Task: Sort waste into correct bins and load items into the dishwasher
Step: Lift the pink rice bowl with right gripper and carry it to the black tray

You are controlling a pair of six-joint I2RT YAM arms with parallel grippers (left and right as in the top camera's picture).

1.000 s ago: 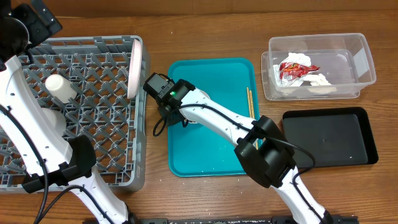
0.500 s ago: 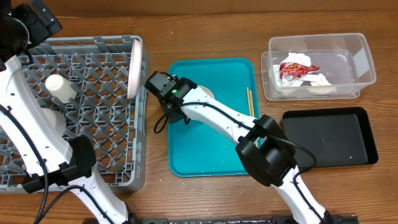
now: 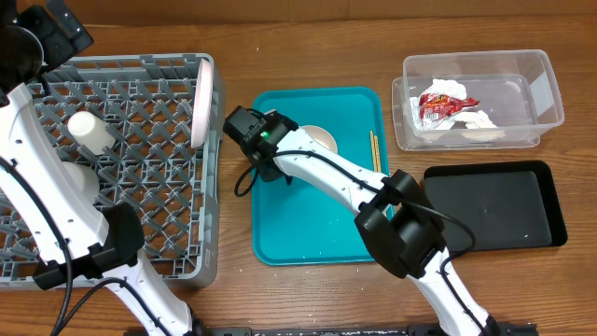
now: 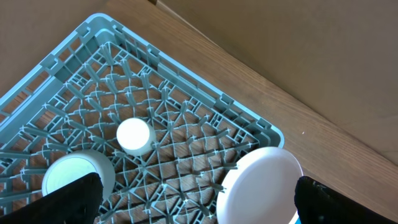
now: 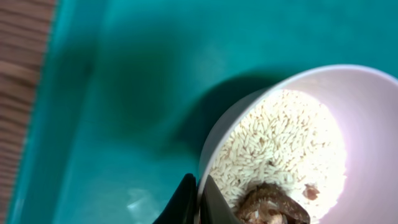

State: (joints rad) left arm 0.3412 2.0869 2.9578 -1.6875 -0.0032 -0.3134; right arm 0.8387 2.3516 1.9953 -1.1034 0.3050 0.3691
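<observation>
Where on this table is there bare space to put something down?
The black tray is wholly bare. On the teal tray, the half below the bowl and chopsticks is mostly free. In the dish rack, the grid right of the cup is open. Crowded: the clear tub, left end.

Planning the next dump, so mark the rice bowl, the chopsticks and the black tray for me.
rice bowl (image 5: 367,118), right wrist view, bare inner wall beside the rice.
chopsticks (image 3: 375,153), overhead view, mid-length of the pair.
black tray (image 3: 494,207), overhead view, bare floor.
</observation>
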